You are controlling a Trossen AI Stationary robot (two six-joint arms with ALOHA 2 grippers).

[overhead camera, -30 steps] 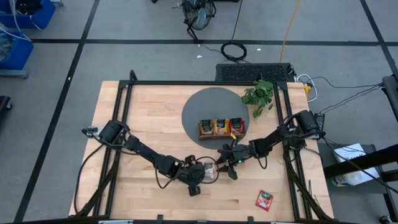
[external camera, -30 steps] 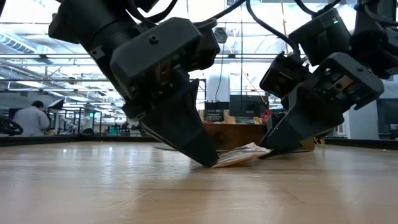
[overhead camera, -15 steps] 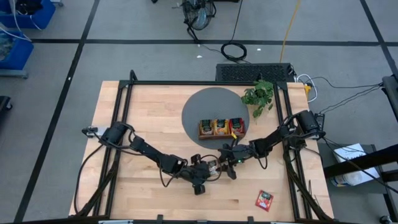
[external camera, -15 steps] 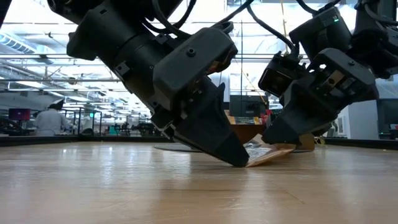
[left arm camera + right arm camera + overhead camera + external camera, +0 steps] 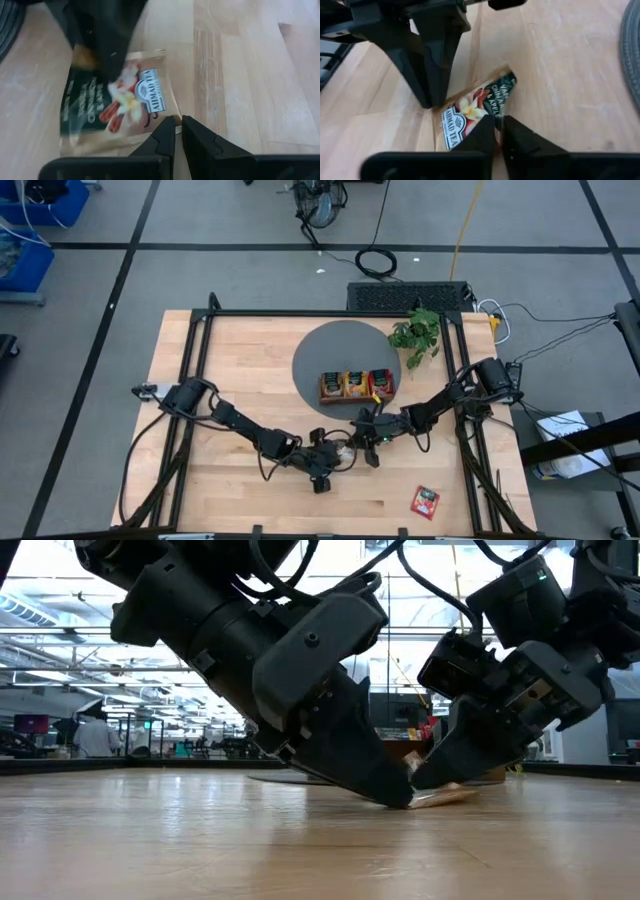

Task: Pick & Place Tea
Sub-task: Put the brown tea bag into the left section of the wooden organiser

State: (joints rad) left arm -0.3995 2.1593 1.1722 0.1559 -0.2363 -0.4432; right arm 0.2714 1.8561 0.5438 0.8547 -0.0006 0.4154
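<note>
1. Both arms meeting near the middle-front of the wooden table [image 5: 230, 360], tips down at one tea sachet [image 5: 343, 449].
2. Left gripper [image 5: 335, 457] coming in from the left side, fingers pressed nearly together with just a sliver of gap in its own wrist view [image 5: 178, 131], tips right at the sachet's edge [image 5: 112, 107]. Clamping the edge or just resting on it? Can't tell.
3. Right gripper [image 5: 358, 442] reaching in from the right, fingers [image 5: 517, 131] clenched onto the opposite edge of the same sachet [image 5: 470, 112], looks like a proper pinch from the wrist cam.
4. From table height: sachet [image 5: 442, 797] lying low on the wood, slightly lifted on one side, sandwiched between the left gripper [image 5: 398, 798] and the right gripper [image 5: 425, 780]. Tips nearly touching each other there.
5. Sachet itself: dark green panel, white label, cinnamon-and-apple picture on it, brownish border.
6. Behind all that, wooden tray [image 5: 356, 386] sitting on a grey round mat [image 5: 325, 350], three compartments already holding sachets.
7. Green plant [image 5: 417, 333] just beside the mat, toward the back right.
8. One red sachet [image 5: 426, 501] lying flat on its own near the front right corner, well apart from both grippers.
9. Somebody in a light top way off in the room behind [image 5: 97, 735], nowhere near the table.
</note>
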